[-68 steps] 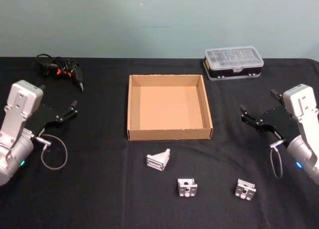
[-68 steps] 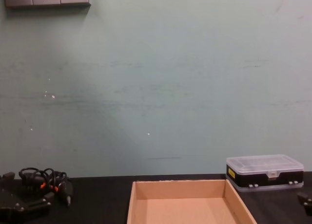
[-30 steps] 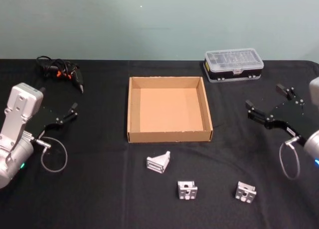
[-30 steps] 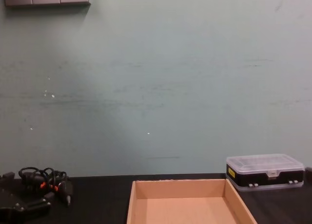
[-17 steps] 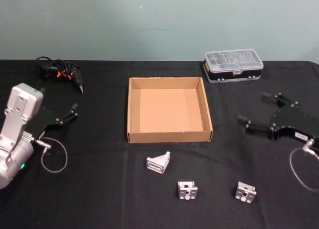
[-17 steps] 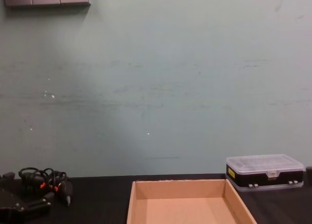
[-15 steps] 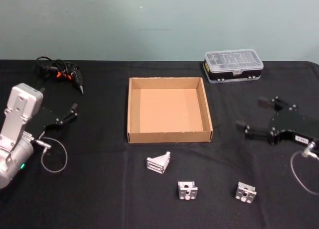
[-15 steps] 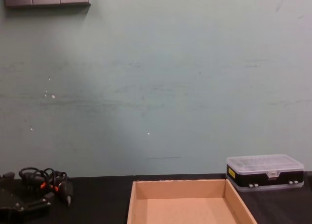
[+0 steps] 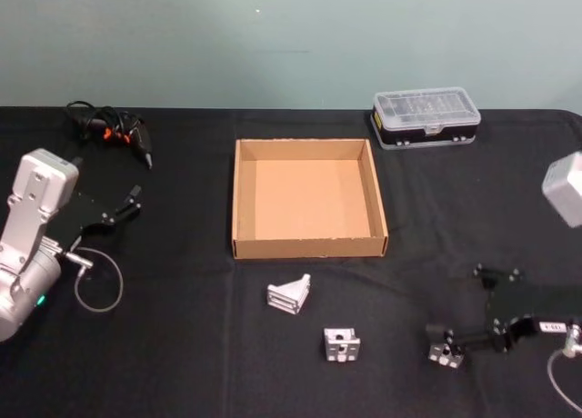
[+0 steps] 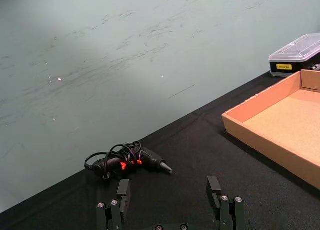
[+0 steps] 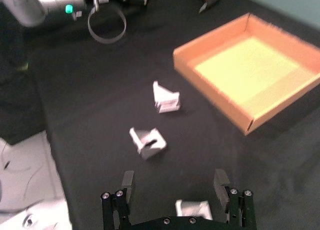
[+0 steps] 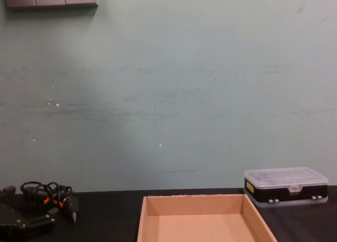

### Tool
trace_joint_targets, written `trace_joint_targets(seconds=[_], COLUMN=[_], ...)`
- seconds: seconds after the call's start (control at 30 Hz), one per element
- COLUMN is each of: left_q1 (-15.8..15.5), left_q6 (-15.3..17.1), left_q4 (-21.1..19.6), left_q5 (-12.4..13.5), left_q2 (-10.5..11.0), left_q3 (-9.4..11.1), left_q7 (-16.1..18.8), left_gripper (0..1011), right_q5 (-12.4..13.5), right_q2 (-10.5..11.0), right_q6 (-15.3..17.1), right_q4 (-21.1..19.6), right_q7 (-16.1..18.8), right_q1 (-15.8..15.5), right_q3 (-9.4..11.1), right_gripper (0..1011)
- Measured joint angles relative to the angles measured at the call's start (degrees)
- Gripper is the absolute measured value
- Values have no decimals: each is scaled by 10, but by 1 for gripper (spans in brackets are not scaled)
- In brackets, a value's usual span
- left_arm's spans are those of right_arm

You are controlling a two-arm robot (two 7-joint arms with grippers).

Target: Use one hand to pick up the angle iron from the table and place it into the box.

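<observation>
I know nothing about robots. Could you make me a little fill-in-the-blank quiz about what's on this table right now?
1. ___ angle irons lie on the table.
2. The box is ___ inside.
3. The right gripper is at the rightmost angle iron with its jaws ___.
4. The left gripper is parked near the table's ___ edge.

Missing words: three; empty; open; left.
</observation>
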Motion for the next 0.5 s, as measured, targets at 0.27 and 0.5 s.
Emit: trace_joint_targets(seconds=[0.27, 0.5], left_q1=[0, 0], left_q6=[0, 0], left_q4=[0, 0], left_q5=[0, 0], left_q2=[0, 0], left_q3=[0, 0], left_q7=[0, 0], left_gripper=[1000, 1000], right_q5=[-27, -44], right_q2=[14, 10], right_q6=[33, 46], right_q4=[9, 28], right_q7=[6, 9], right_q1=[22, 44], right_q3=[-44, -72], right_gripper=[1004, 1004])
